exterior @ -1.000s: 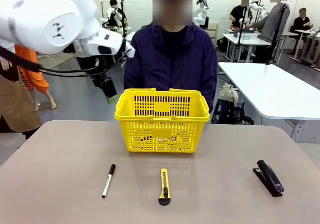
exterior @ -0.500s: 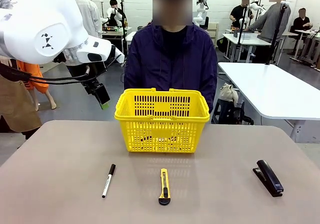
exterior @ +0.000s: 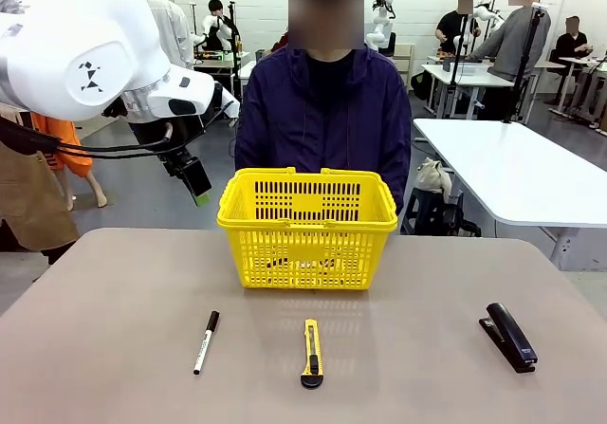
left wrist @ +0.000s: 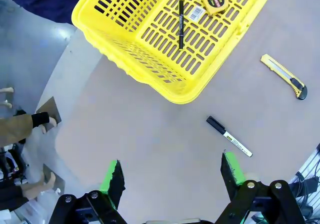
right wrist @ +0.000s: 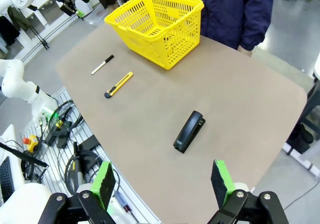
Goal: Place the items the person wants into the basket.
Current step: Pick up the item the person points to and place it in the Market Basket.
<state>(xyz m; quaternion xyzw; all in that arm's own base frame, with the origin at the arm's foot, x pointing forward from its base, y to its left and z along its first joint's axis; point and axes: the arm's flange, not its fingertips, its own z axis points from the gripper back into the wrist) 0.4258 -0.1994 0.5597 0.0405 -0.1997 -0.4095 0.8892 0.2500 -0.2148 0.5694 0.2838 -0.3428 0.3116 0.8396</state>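
The left gripper (left wrist: 171,171) hangs released and empty, high beside the left end of the basket (left wrist: 145,63). The right gripper (right wrist: 163,180) is also released, holding nothing. Inside the basket lie the pen (left wrist: 180,23) and the tape measure (left wrist: 215,0). The utility knife (left wrist: 283,76) lies on the bench (left wrist: 150,134) in front of it.

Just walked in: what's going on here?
The robot is filling the yellow basket for the person behind it. The pen and tape measure lie inside; the utility knife lies on the table between a marker and a stapler. The left gripper hangs open left of the basket; the right gripper is open too.
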